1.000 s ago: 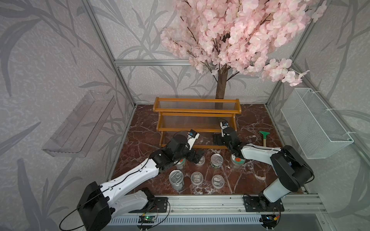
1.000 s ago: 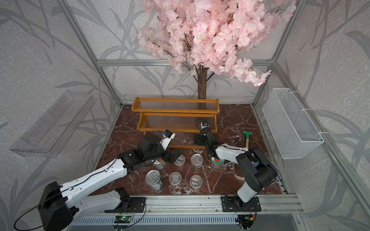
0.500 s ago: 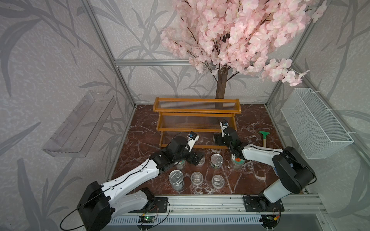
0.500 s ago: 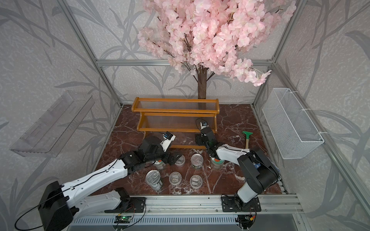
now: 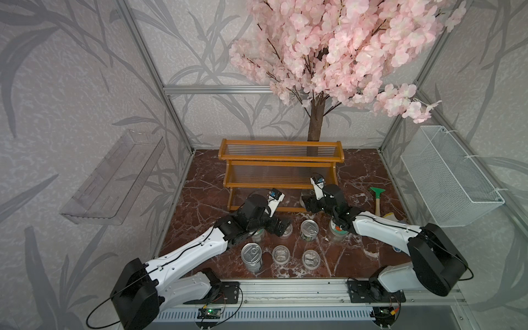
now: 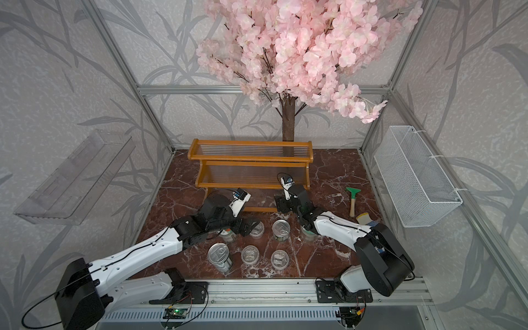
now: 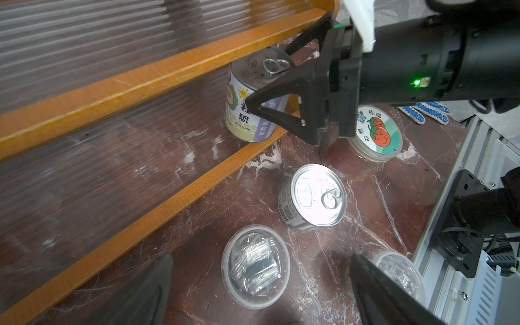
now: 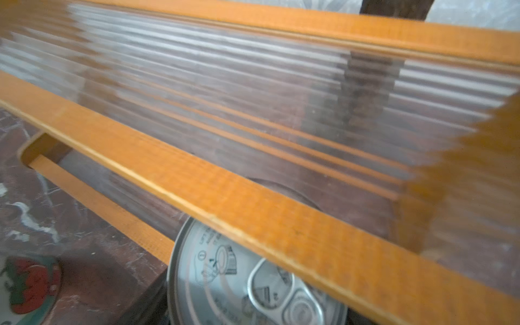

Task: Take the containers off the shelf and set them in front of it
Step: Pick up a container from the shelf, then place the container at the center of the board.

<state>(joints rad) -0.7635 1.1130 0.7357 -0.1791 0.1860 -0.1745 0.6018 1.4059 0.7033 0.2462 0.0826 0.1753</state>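
The orange-brown shelf [image 5: 280,168] stands at the back. Its upper tiers are bare. A labelled tin [image 7: 247,123] is lifted just off the right end of the lowest tier, and my right gripper [image 7: 266,77] is shut on it, one finger on each side. In the right wrist view the tin's lid [image 8: 225,281] shows under a shelf rail. My left gripper [image 7: 259,304] hangs open over a clear cup [image 7: 255,266] on the floor. Two tins [image 5: 309,230] [image 5: 251,254], two more cups [image 5: 281,253] [image 5: 310,258] and two tomato-lid jars [image 7: 377,135] [image 6: 227,233] stand in front of the shelf.
A green-headed scraper [image 5: 378,197] and a glove [image 5: 390,215] lie on the marble floor at the right. A white wire basket [image 5: 451,177] hangs on the right wall, a clear tray [image 5: 114,177] on the left. A tree trunk [image 5: 315,120] rises behind the shelf.
The right gripper's jaws have closed in on the tin from the lowest tier. The left arm has barely moved and its gripper stays open.
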